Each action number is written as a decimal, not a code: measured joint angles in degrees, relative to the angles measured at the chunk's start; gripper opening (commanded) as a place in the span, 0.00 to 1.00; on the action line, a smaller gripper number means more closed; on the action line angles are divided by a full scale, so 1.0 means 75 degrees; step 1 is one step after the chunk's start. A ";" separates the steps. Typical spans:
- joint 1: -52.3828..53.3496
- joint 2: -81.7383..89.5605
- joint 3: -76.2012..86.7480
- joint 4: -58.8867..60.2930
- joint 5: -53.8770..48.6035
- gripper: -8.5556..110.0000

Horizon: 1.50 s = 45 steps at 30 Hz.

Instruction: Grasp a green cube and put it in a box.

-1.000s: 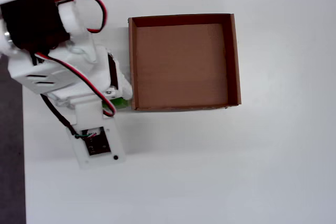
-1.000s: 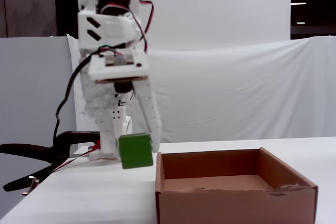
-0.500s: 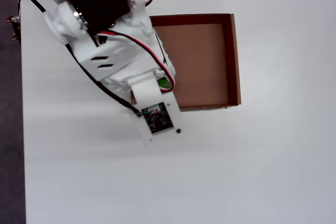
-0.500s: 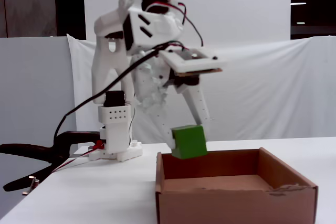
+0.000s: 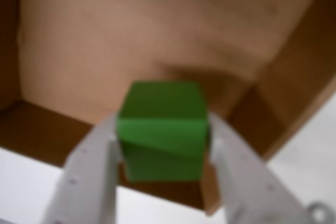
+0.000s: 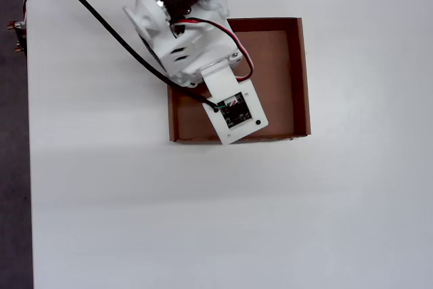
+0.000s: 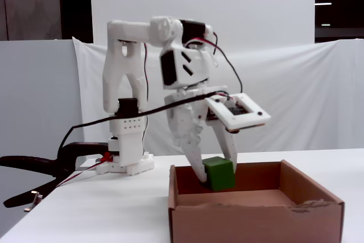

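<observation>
The green cube (image 5: 163, 129) sits clamped between my white fingers (image 5: 94, 177) in the wrist view. My gripper (image 5: 164, 148) is shut on it and holds it over the brown cardboard box (image 5: 157, 35), towards the back-left corner in the fixed view. In the fixed view the cube (image 7: 219, 173) hangs in my gripper (image 7: 218, 176) at about the height of the box's rim, above the box's (image 7: 256, 220) left part. In the overhead view the arm and wrist camera plate hide the cube; the box (image 6: 301, 79) lies beneath them.
The white table (image 6: 203, 221) surrounds the box. The arm's base (image 7: 125, 163) stands behind the box on the left in the fixed view, with a black clamp (image 7: 34, 166) and cables beside it. A black cable (image 6: 101, 25) runs across the table in the overhead view.
</observation>
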 measured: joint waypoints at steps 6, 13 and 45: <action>0.0000 0.0012 0.0680 -0.0773 0.0000 0.20; 0.0000 -0.0129 0.0855 -0.1125 0.0000 0.22; 0.0434 -0.0422 -0.0750 0.0141 0.0539 0.29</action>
